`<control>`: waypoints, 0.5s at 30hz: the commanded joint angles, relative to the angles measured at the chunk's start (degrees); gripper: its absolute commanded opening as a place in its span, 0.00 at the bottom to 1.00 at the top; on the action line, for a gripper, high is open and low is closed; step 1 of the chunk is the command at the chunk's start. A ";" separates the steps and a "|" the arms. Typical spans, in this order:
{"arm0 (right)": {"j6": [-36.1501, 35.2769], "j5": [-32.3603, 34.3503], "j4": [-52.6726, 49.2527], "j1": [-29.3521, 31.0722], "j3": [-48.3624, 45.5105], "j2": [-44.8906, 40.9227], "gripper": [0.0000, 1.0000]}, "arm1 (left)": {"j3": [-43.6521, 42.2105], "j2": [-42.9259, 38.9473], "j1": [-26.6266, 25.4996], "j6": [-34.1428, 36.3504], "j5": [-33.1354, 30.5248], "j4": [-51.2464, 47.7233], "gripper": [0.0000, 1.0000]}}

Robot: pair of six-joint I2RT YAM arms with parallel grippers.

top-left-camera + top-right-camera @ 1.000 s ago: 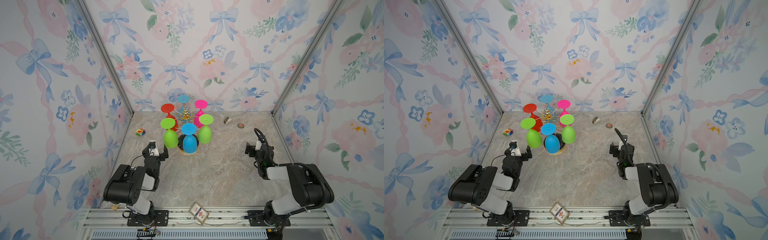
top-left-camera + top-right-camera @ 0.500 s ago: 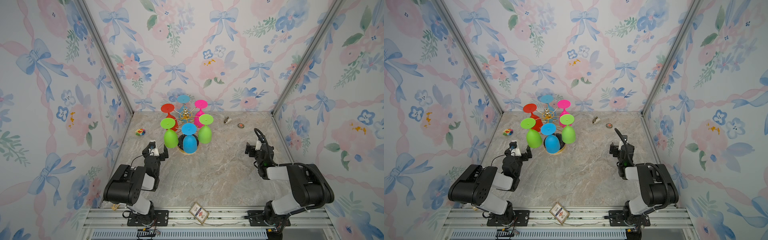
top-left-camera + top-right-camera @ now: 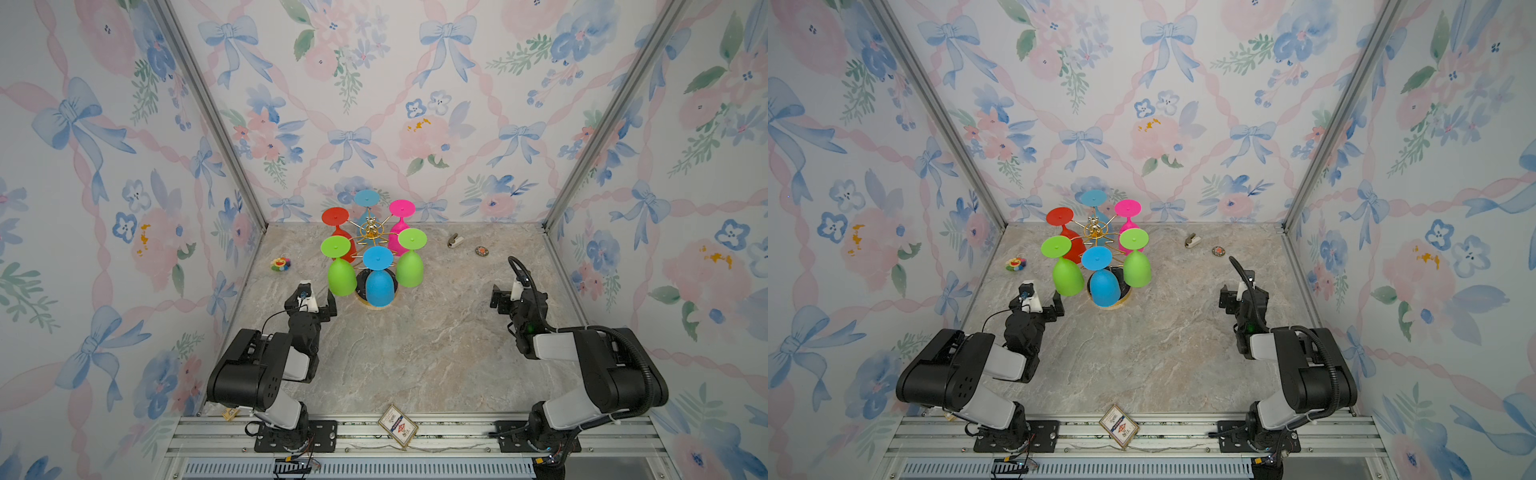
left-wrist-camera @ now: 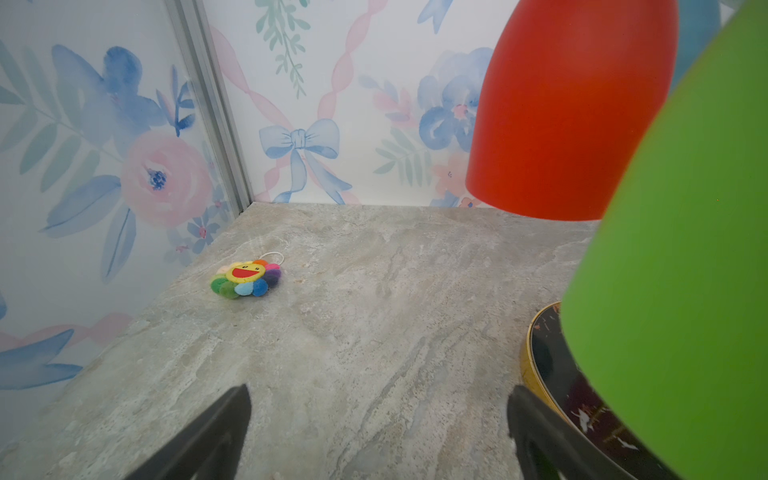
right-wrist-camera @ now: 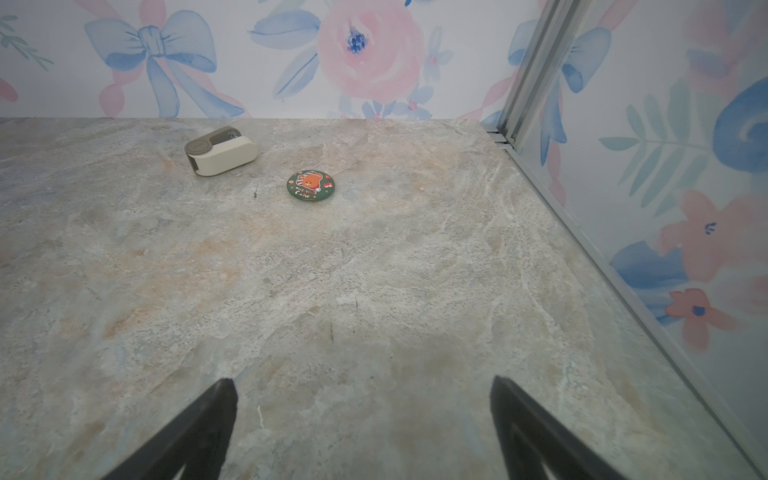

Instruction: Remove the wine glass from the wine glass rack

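The gold wire wine glass rack (image 3: 371,232) (image 3: 1095,230) stands at the back of the table, left of centre. Several wine glasses hang upside down from it: red (image 3: 336,217), teal (image 3: 366,198), pink (image 3: 401,208), blue (image 3: 379,286) and two green (image 3: 341,276) (image 3: 409,268). My left gripper (image 3: 318,293) (image 4: 379,397) is open and empty, low by the nearer green glass (image 4: 685,249) and the rack's black gold-rimmed base (image 4: 544,357). The red glass (image 4: 569,108) hangs behind. My right gripper (image 3: 509,291) (image 5: 362,385) is open and empty over bare table at the right.
A rainbow flower toy (image 3: 280,264) (image 4: 246,277) lies near the left wall. A beige clip-like device (image 3: 454,240) (image 5: 220,150) and a green round badge (image 3: 481,250) (image 5: 311,185) lie at the back right. A small card (image 3: 397,426) rests on the front rail. Walls close three sides.
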 commanded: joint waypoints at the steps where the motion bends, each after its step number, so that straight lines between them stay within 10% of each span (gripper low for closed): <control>1: 0.38 -0.19 -1.34 -0.14 0.87 -0.68 0.97 | 0.58 -0.57 0.28 0.56 -0.43 -0.25 0.98; 15: 0.51 3.26 -22.25 1.06 9.83 -7.13 0.97 | -1.53 -16.63 -0.74 -1.29 -8.06 -14.28 0.98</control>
